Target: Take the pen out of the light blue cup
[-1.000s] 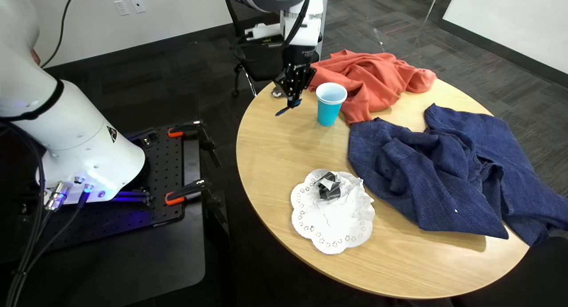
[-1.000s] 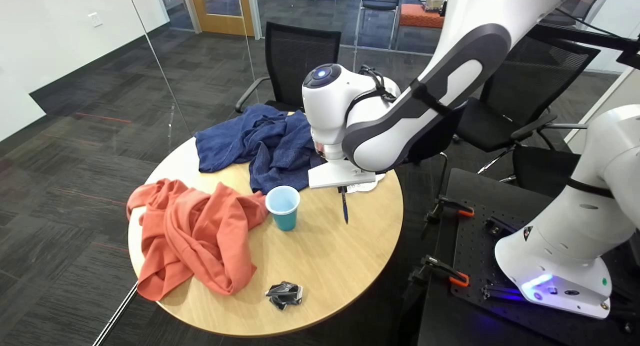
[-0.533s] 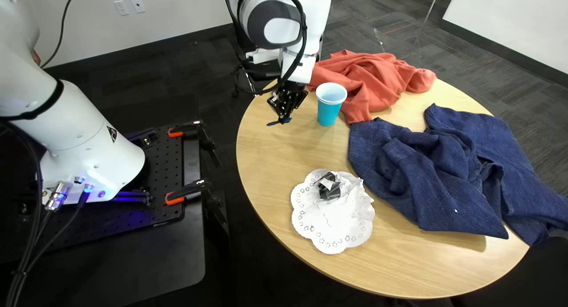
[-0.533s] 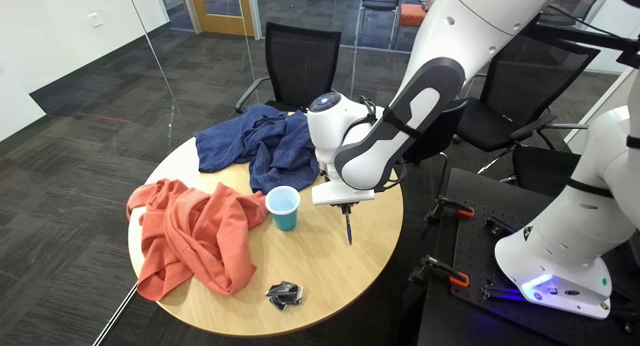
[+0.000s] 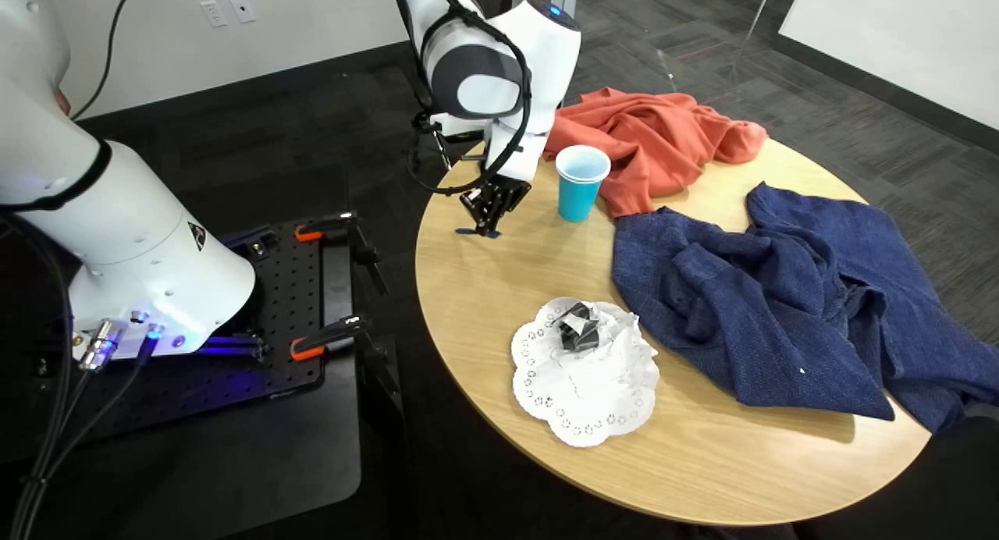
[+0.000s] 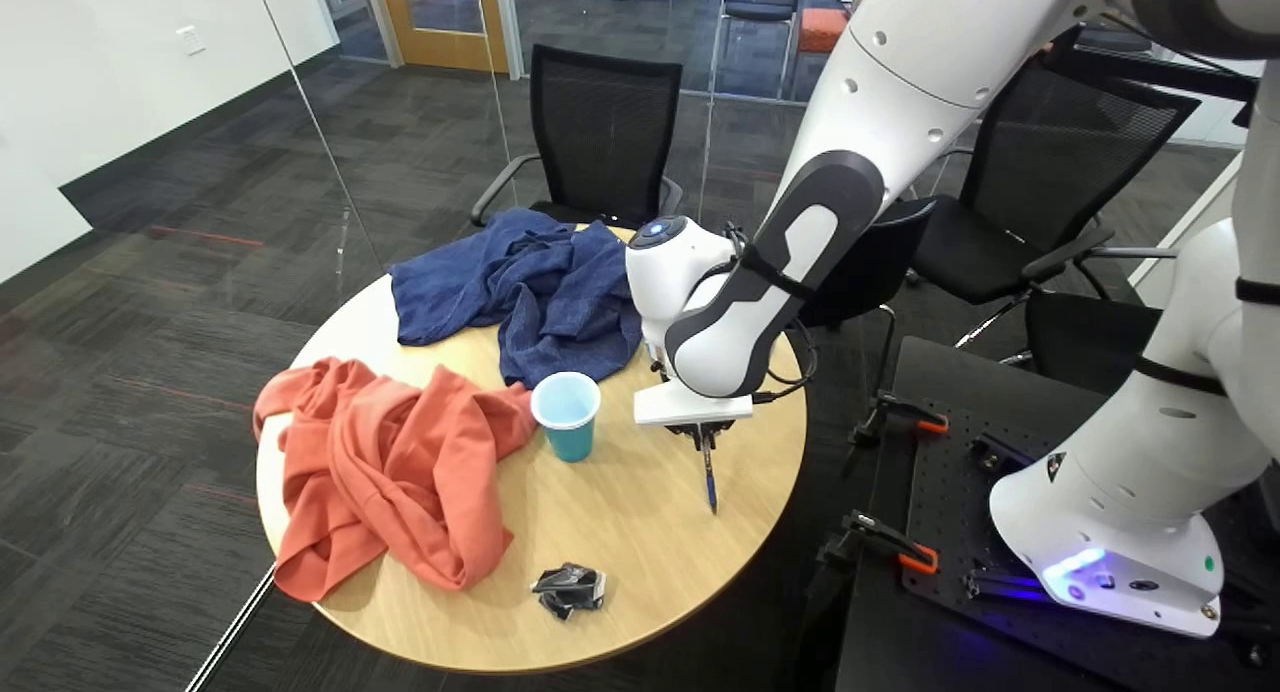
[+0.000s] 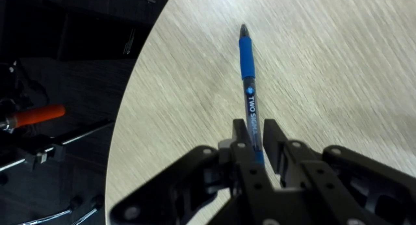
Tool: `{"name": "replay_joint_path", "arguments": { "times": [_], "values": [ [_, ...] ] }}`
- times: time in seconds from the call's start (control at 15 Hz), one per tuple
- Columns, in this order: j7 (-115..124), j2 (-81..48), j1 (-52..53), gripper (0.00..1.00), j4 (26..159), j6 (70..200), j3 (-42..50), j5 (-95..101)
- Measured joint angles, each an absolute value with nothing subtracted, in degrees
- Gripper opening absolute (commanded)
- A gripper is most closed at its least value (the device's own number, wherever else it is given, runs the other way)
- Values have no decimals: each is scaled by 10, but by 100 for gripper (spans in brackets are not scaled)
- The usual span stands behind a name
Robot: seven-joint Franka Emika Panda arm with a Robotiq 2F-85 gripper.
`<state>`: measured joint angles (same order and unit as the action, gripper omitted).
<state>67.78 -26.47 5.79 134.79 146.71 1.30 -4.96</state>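
Observation:
The pen (image 7: 247, 57) has a blue grip and a clear barrel with white lettering. My gripper (image 7: 255, 129) has its fingers close together on either side of the pen's rear end; a thin gap shows beside the right finger. In both exterior views the pen (image 5: 466, 231) (image 6: 711, 487) sticks out from the gripper (image 5: 488, 229) (image 6: 707, 442), lying nearly level and low over the table; I cannot tell whether it touches the wood. The light blue cup (image 5: 577, 200) (image 6: 570, 440) stands upright beside the gripper, with no pen showing in it. The cup is out of the wrist view.
A red cloth (image 5: 655, 146) lies beside the cup and a dark blue cloth (image 5: 749, 306) further along the round table (image 5: 476, 314). A white doily (image 5: 538, 376) bears crumpled paper. A black wrapper (image 6: 569, 590) lies near the edge. Orange-tipped clamps (image 5: 308, 351) hold the robot's base plate.
The gripper has moved down, away from the cup and toward the robot's base, with the pen moving along in it. The pen has turned from slanting to nearly level. The cup has not moved.

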Motion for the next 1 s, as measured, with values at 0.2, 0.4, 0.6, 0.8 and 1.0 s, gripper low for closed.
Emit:
{"name": "replay_joint_path", "arguments": {
  "times": [0.2,0.4,0.6,0.8,1.0],
  "values": [
    [678,-267,58,74,1348,1471,14,-56],
    [678,-267,58,98,1348,1487,16,-58],
    [678,-265,58,100,1350,1519,18,-58],
    [678,-254,59,100,1357,1554,21,-58],
    [678,-237,59,100,1368,1573,22,-58]
  ]
}}
